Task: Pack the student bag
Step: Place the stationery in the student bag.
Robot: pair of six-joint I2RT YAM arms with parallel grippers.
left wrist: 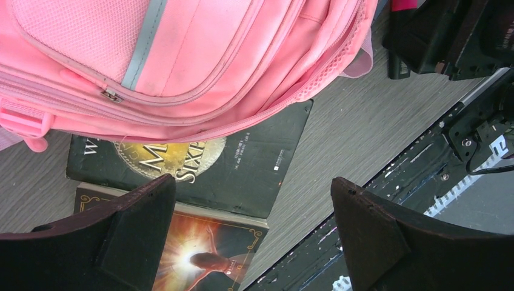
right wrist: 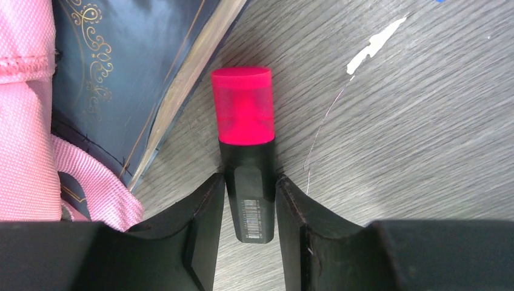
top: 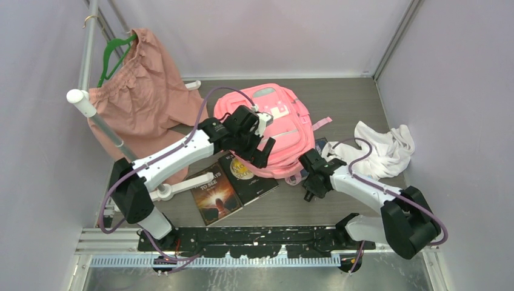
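The bright pink fabric backpack (top: 285,121) lies flat on the grey wood-grain surface (top: 345,100). At its near edge lie a black book with a gold disc (top: 248,174) and a dark book with an orange glow (top: 215,195); the left gripper (top: 259,151) hangs above the black one

Dusty-pink garment (top: 142,97) on green hanger (top: 115,51) — perhaps shorts — white cloth (top: 385,148) lies crumpled.

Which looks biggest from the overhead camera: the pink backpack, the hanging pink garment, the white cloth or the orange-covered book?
Largest to smallest in the top view:
1. Dusty-pink garment, though it hangs on a rack, perhaps nearer the camera, so its lead over the bag is unsure.
2. Student bag.
3. White cloth.
4. Orange-covered book.
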